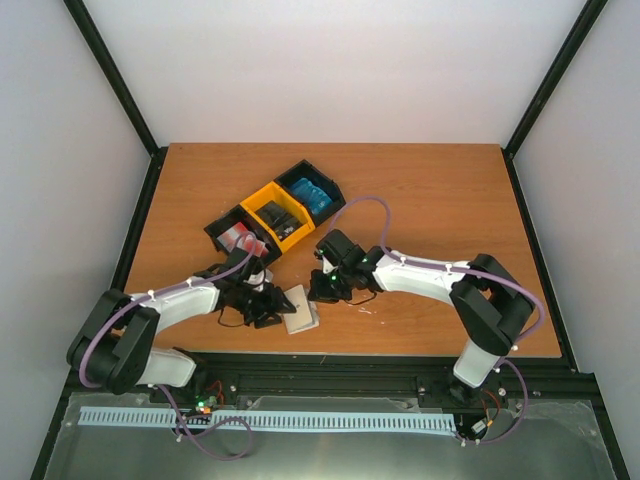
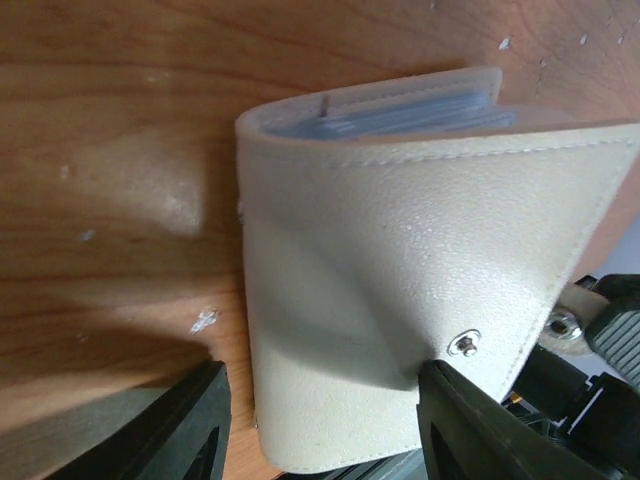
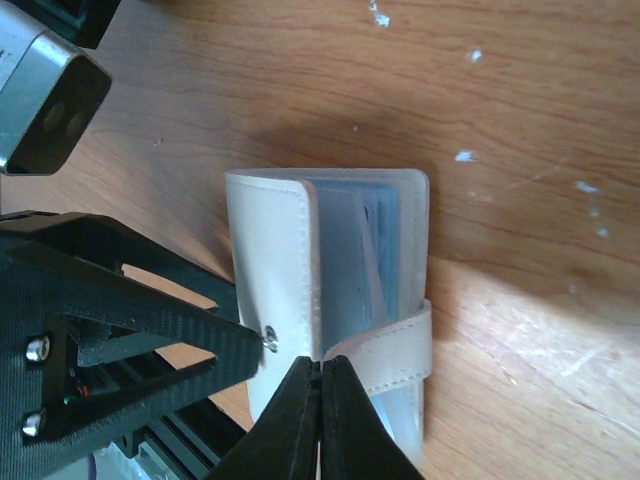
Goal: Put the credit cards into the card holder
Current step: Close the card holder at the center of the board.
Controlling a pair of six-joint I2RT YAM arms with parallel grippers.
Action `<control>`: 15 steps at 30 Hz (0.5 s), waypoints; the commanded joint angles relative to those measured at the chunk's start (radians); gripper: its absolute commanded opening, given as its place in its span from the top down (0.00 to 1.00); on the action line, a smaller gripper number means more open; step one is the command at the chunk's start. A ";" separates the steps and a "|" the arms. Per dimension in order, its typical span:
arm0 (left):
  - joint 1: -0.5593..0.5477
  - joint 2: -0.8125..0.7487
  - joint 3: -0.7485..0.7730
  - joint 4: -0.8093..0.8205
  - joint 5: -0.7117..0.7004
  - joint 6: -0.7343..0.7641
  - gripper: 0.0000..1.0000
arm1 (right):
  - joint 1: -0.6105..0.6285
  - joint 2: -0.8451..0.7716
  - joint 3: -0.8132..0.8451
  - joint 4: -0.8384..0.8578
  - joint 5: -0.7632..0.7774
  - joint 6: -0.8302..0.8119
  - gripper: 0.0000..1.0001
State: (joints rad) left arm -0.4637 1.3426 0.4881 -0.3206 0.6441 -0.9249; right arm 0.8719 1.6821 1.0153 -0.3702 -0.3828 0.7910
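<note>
Your left hand (image 2: 322,405) stands open astride the holder (image 2: 400,250), steadying it; your right hand (image 3: 322,375), closed at the tab (image 3: 400,345), probably means to unfold it.

**Overhead view:** bright, even, diffuse light from above. Walls (image 1: 330,60) wash out near white. Bench (image 1: 440,200) is evenly lit, with only soft, short shadows. Frame posts (image 1: 110,70) splay toward the corners. Overall slightly soft.

**Left wrist view:** card holder (image 2: 400,280) sits very close and in soft focus. Pale glare patch on the wood at left. Broad dark shadow across the lower left. Left tool (image 2: 320,420) dark and blurred.

**Right wrist view:** sharper. Soft shadow band on the wood above and right of the card holder, brighter wood at lower right. Right tool (image 3: 322,400) a near-black silhouette with surface detail lost.
</note>
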 commanded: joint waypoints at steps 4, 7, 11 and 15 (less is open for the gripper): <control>-0.088 0.092 0.075 -0.098 -0.166 -0.021 0.56 | 0.041 0.052 0.026 0.073 -0.009 0.058 0.97; -0.109 0.108 0.083 -0.110 -0.212 -0.031 0.61 | 0.052 0.050 0.016 0.076 0.024 0.072 0.97; -0.112 0.101 0.061 -0.109 -0.238 -0.029 0.63 | 0.057 0.050 0.006 0.078 0.048 0.076 0.97; -0.112 0.091 0.036 -0.098 -0.257 -0.017 0.64 | 0.063 0.062 0.013 0.092 0.052 0.069 0.97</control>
State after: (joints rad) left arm -0.5629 1.4101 0.5701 -0.3752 0.5194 -0.9443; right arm 0.9215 1.7264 1.0183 -0.3149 -0.3477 0.8539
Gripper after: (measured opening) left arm 0.363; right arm 0.031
